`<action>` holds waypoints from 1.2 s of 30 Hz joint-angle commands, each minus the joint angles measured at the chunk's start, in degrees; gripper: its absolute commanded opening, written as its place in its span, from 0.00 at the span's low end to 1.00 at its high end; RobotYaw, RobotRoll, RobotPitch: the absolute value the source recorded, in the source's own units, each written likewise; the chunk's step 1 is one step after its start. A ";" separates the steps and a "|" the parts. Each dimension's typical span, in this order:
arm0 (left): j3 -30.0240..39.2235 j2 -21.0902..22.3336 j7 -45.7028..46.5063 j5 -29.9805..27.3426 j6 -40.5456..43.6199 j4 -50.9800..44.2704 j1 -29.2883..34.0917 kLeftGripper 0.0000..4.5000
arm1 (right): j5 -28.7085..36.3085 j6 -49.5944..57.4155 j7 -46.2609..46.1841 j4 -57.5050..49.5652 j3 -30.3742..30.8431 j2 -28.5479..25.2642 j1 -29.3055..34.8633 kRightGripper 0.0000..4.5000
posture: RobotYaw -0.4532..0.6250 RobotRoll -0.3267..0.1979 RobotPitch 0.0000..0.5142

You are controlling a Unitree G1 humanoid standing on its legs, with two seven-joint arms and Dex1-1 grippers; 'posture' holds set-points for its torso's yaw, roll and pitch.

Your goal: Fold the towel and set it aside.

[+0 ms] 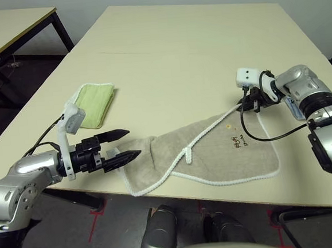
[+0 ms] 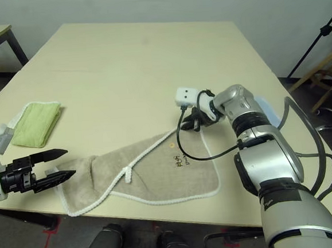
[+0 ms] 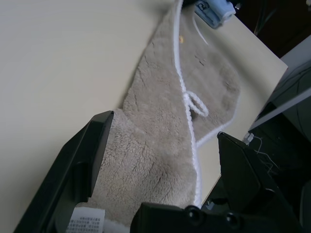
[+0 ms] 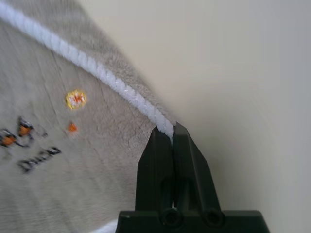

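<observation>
The towel (image 1: 214, 154) lies along the near edge of the table (image 1: 166, 49), in the lower middle of the head view, spread as a long tan shape that narrows toward its left end. Its white corded edging (image 1: 204, 133) runs diagonally across it from the upper right down to a small loop (image 1: 185, 153) near the middle, and a second line of cord follows the near edge. Small orange-and-dark embroidery (image 1: 236, 140) sits right of centre.

The right gripper (image 4: 172, 133), at the right of the frame, points down at the towel's far right corner. Its two black fingers are pressed together, with the end of the white cord caught between their tips.

The left gripper (image 1: 127, 144) hovers at the lower left, level with the towel's narrow left end. Its fingers (image 3: 87, 160) are spread wide, one on each side of the cloth, with a gap showing to either side. A white tag (image 3: 87, 224) shows beside one finger.

A folded lime-green towel (image 1: 95, 103) lies apart at the left, beyond the left gripper. A light blue object (image 3: 214, 9) sits near the towel's far end.
</observation>
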 commanded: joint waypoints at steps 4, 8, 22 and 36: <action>-3.83 -1.73 0.52 1.77 -0.37 0.40 -2.80 1.00 | 3.22 3.04 -4.02 0.35 -4.99 2.33 -7.10 0.01 | 0.67 0.62 0.20; -5.23 -3.92 3.95 2.86 0.69 1.20 -6.24 1.00 | 4.35 4.86 -7.83 0.62 -7.21 4.46 -10.57 0.01 | 0.66 0.62 0.21; -11.30 -13.84 13.59 7.91 0.14 3.63 -17.43 1.00 | 2.66 2.20 -37.25 5.03 -11.45 9.11 -17.56 0.01 | 0.66 0.62 0.26; -22.98 -21.79 15.65 14.28 6.92 11.53 -31.60 1.00 | -1.71 -0.36 -50.59 8.02 -10.30 9.27 -18.73 0.01 | 0.67 0.62 0.25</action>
